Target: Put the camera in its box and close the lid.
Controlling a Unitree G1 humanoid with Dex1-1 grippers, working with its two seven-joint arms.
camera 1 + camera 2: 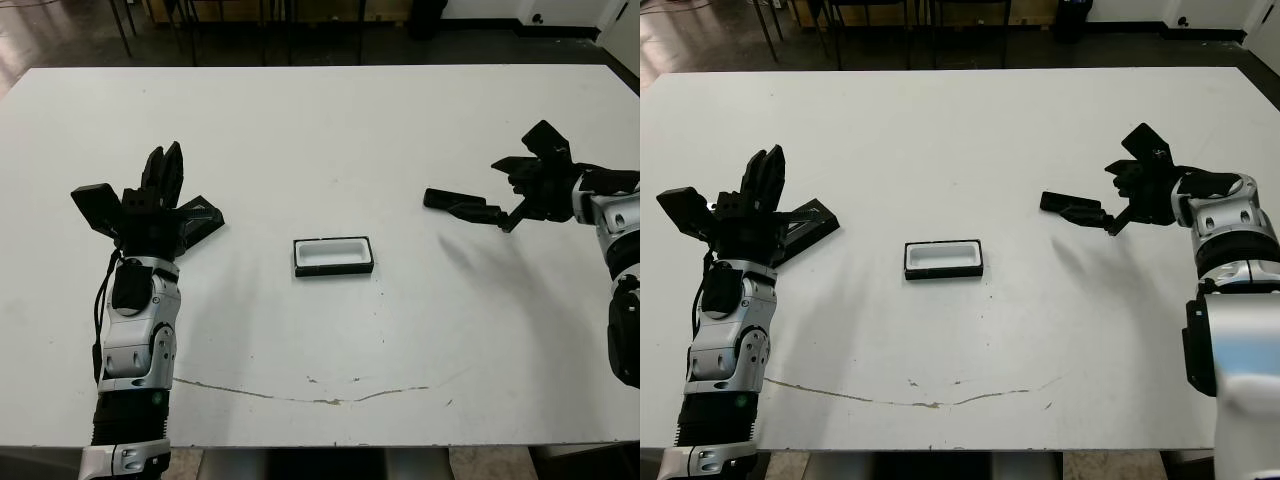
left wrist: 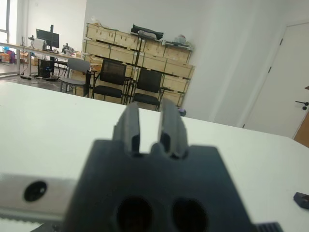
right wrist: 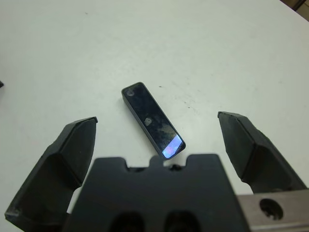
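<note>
Right end effector [image 3: 157, 159], fingers spread wide over the camera [image 3: 152, 120] on the table [image 1: 330, 130]; centre across its narrow sides before closing; left end effector [image 2: 149, 128] narrow.

The camera [image 3: 152, 119] lies flat on the white counter [image 3: 217, 43], glossy dark face up, with a bluish-purple glint at the end nearest the right gripper [image 3: 154, 145]. The two black fingers [image 3: 72, 150] are spread wide on either side, not touching it.
</note>
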